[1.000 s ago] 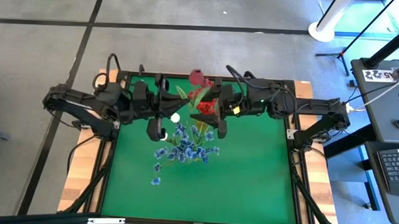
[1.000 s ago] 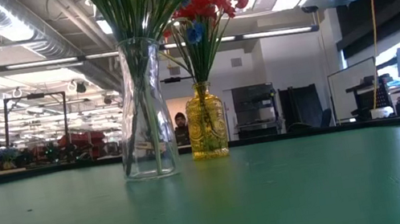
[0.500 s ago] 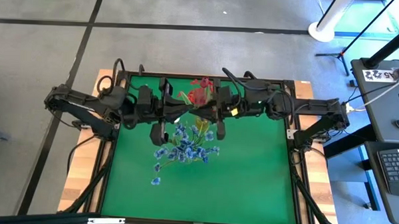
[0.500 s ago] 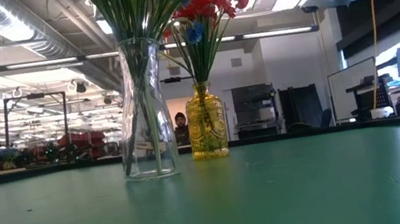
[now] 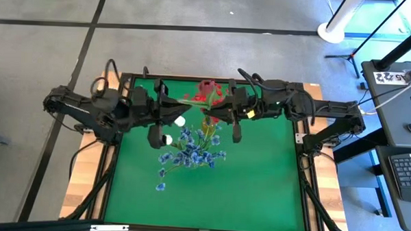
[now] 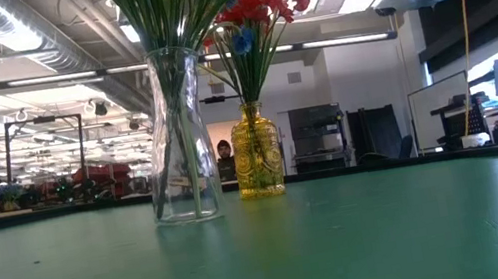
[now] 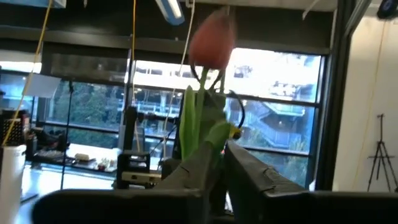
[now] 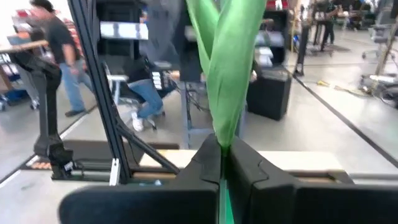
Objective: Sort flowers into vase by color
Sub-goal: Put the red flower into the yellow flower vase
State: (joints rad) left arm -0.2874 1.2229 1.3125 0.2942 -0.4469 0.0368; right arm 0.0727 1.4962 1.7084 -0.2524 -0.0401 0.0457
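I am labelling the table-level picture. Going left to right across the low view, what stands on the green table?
Clear glass vase holding green stems → yellow glass vase holding red flowers. The two vases stand apart, the yellow one looking farther back.

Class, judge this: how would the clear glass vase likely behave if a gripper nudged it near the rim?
The clear glass vase looks tall on a narrow base, holding many long green stems, so it probably tips easily. Smooth glass on the green table may also slide, and could break.
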